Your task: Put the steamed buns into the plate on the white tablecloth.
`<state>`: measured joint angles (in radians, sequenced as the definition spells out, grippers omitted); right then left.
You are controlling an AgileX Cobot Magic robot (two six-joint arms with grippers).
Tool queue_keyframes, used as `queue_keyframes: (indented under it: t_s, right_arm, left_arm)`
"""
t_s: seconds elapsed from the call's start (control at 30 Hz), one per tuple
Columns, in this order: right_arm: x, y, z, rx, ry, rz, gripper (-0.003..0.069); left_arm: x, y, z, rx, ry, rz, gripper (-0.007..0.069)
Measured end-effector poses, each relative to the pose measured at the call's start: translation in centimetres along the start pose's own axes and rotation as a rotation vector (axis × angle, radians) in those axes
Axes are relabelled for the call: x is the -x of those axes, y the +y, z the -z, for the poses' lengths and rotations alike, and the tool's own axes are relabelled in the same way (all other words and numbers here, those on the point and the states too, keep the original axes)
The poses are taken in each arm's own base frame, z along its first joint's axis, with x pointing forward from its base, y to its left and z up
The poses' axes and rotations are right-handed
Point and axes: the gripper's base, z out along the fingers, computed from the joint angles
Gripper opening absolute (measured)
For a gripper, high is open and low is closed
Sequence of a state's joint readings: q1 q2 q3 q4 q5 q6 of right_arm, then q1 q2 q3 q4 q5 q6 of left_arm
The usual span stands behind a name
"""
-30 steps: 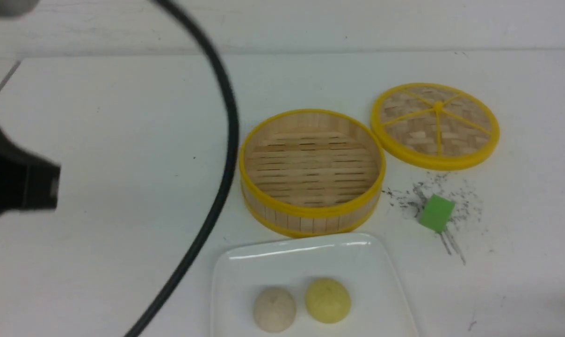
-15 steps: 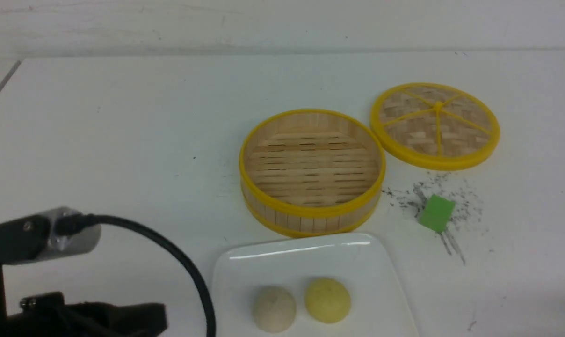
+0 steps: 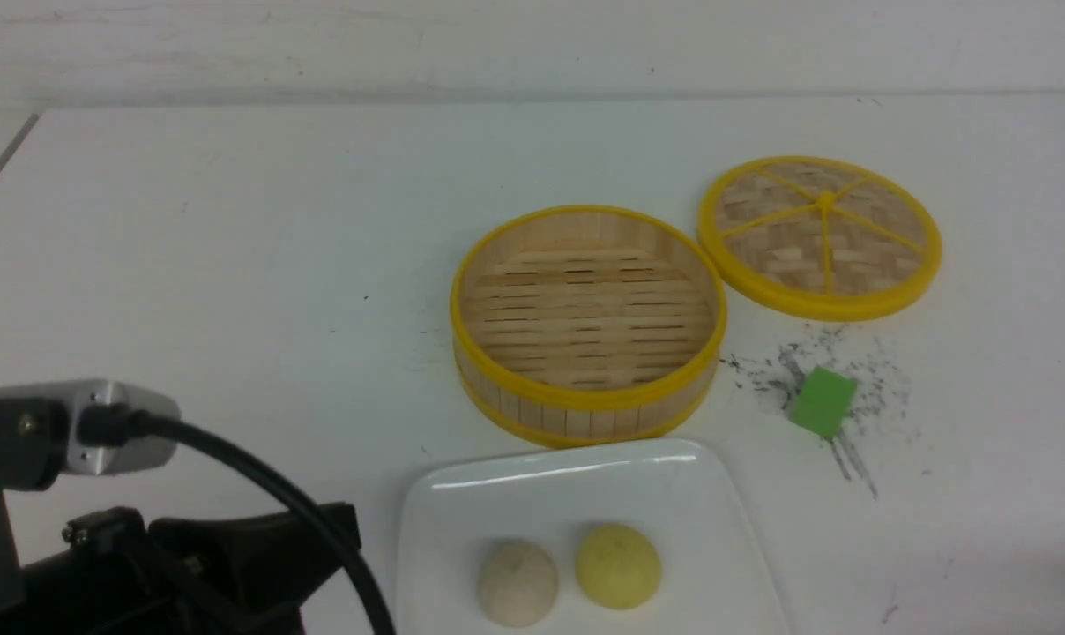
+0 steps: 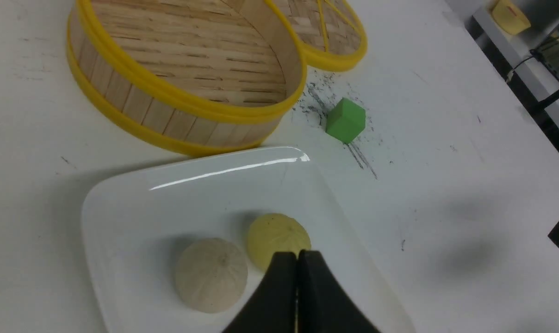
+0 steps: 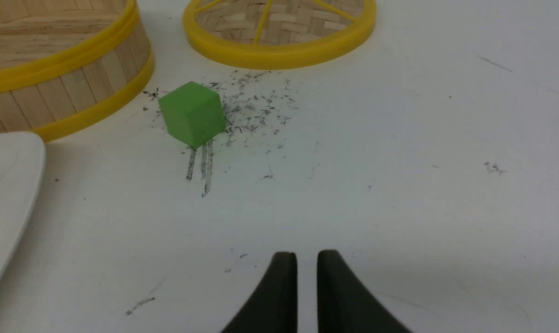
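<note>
Buns, beige (image 3: pixel 517 583) and yellow (image 3: pixel 618 565), sit side by side on the plate (image 3: pixel 568 481); the left claw (image 4: pixel 297 258), tips together and empty, has come down beside it, task apparently complete.

plate (image 3: pixel 532 476): glossy white, ceramic-looking, sharp highlights. steamer basket (image 3: pixel 588 322) and lid (image 3: pixel 820 236): pale slatted and woven bamboo, smooth yellow plastic-looking rims. tablecloth (image 3: pixel 233 265): matt white, grey scuffs. buns (image 3: pixel 568 573): matt, slightly textured. green cube (image 3: pixel 822 401): matt, smooth.
</note>
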<state>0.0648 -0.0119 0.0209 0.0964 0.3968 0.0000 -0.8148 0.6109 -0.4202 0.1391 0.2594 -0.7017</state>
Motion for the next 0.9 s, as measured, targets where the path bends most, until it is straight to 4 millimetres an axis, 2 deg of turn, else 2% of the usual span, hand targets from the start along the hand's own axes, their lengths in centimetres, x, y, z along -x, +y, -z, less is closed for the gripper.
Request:
queue_keyframes:
  t_s: [0.33, 0.5, 0.57, 0.73, 0.9]
  right_arm:
    - [0.0, 0.0, 0.0, 0.000, 0.000, 0.000, 0.0101]
    - [0.0, 0.0, 0.0, 0.000, 0.000, 0.000, 0.0101]
    - [0.0, 0.0, 0.0, 0.000, 0.000, 0.000, 0.0103]
    - [0.0, 0.0, 0.0, 0.000, 0.000, 0.000, 0.0110]
    - [0.0, 0.0, 0.0, 0.000, 0.000, 0.000, 0.0114]
  left_arm:
    - [0.1, 0.4, 0.1, 0.028, -0.013, -0.094, 0.0039]
    - [-0.1, 2.6, 1.3, 0.142, -0.103, -0.167, 0.0041]
    - [-0.8, 3.6, 1.7, 0.192, -0.126, -0.185, 0.0043]
    - [-5.0, 7.2, 3.5, 0.390, -0.220, -0.184, 0.0050]
    - [-8.0, 9.3, 4.1, 0.531, -0.297, -0.151, 0.0055]
